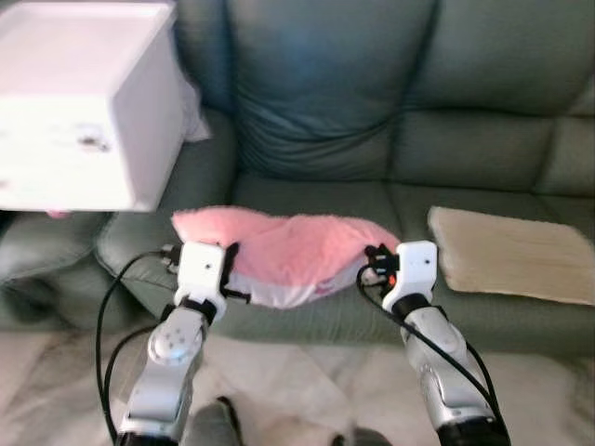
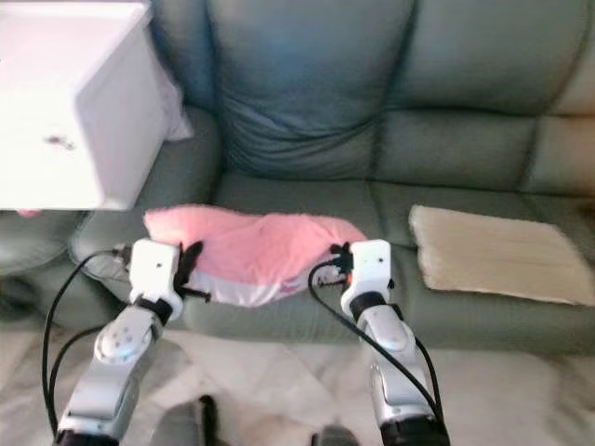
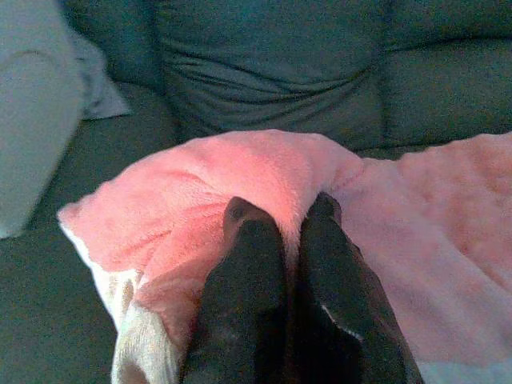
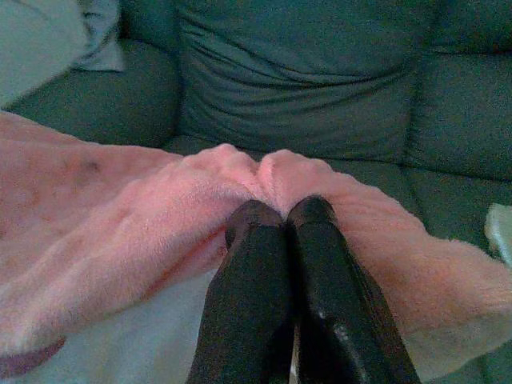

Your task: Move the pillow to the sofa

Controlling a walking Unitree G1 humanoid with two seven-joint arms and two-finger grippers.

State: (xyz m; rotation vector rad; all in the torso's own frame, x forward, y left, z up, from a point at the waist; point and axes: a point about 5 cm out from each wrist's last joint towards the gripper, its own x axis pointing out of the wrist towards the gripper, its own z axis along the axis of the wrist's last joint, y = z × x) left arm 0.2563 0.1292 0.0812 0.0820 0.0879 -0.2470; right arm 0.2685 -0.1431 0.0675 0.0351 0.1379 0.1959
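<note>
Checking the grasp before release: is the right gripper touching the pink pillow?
Touching. The right wrist view shows the right gripper pinching a fold of the pink pillow.

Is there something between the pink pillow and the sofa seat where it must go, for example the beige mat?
Nothing visible blocks it. The pink pillow is pinched at its two ends by the left gripper and right gripper, at the front edge of the sofa seat. The beige mat lies apart, on the robot's right.

Head cameras look down at the sofa (image 1: 372,121); wrist cameras view it close.
</note>
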